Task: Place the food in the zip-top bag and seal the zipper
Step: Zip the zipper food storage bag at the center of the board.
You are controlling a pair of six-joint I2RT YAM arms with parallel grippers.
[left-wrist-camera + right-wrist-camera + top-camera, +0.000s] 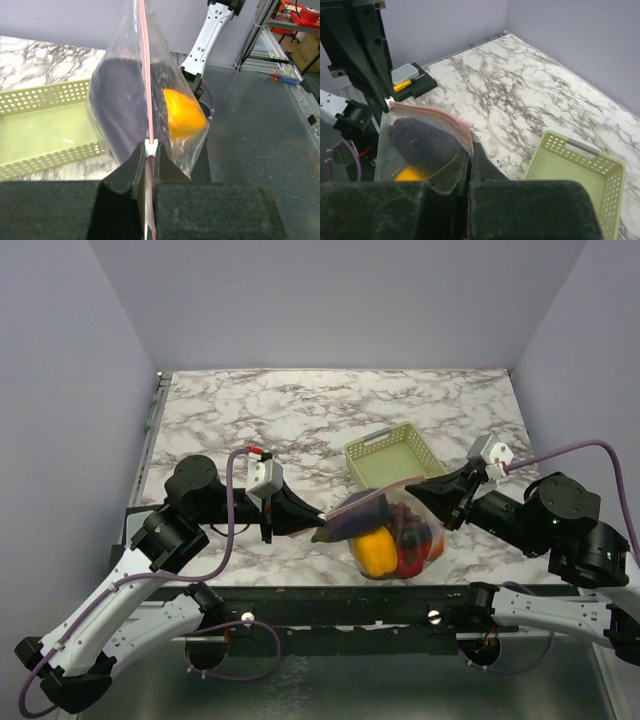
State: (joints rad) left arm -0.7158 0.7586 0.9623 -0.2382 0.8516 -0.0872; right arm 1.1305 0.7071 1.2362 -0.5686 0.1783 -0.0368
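Zipper (368,497) axis: left to right, taut between tools, by surface's (250,410) near edge.
Left tool (322,519): pinched on left end.
Right tool (424,487): pinched on right end.

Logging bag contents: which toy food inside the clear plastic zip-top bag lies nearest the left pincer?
The dark purple toy eggplant, uppermost, beside the left pincer; the yellow piece and red piece sit lower.
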